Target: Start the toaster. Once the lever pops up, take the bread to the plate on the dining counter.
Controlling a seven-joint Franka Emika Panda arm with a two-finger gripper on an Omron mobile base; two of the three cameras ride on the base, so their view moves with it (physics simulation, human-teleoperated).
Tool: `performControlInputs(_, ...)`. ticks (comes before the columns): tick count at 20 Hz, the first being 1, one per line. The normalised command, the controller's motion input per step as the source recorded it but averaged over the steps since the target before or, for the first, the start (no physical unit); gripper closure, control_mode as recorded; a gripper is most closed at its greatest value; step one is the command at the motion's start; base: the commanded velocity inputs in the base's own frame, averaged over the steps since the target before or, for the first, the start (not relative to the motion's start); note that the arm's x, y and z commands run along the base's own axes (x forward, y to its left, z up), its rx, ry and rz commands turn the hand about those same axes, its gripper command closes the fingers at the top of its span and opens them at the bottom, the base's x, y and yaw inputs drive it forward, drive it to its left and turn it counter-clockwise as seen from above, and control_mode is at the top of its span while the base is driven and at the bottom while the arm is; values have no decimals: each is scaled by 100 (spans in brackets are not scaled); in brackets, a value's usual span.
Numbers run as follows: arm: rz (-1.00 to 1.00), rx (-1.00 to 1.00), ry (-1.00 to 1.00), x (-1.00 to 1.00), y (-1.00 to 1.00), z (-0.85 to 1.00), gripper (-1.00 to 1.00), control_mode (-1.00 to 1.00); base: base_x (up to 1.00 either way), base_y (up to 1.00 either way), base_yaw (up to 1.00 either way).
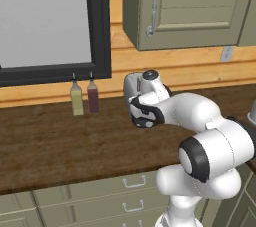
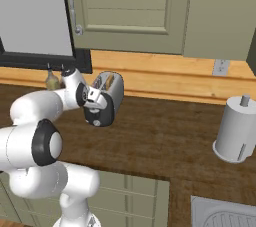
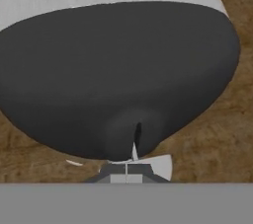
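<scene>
Brown wood counter (image 2: pixel 165 141) carries, from left, two slim bottles (image 1: pixel 84 97), then the toaster (image 2: pixel 111 91) near the back wall – bread (image 2: pixel 107 82) in its slot. Hand (image 3: pixel 126 168), fingers pressed together, sits against the toaster's black end panel (image 3: pixel 113 75) – at the lever (image 3: pixel 134 150).

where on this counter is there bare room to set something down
The widest bare stretch of counter runs between the toaster and the paper towel roll. Another lies in front of the two bottles, out to the front edge. It is crowded at the toaster's black end, where the gripper sits close with jaws shut.
</scene>
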Motion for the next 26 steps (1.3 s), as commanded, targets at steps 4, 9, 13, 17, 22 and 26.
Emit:
performControlInputs(4, -3, 0, 2, 0, 0, -38, 100, -100, 0, 0, 0)
performControlInputs(9, -2, 0, 0, 0, 0, -36, 100, -100, 0, 0, 0)
performControlInputs(13, -2, 0, 1, -1, 1, -64, 100, -100, 0, 0, 0)
performControlInputs(17, -2, 0, 2, 0, 2, -69, 100, -100, 0, 0, 0)
performControlInputs(22, 0, 1, 0, -20, 1, -12, 100, -100, 0, 0, 0)
performControlInputs(26, 0, 0, -3, -81, 0, 71, 100, -100, 0, 0, 0)
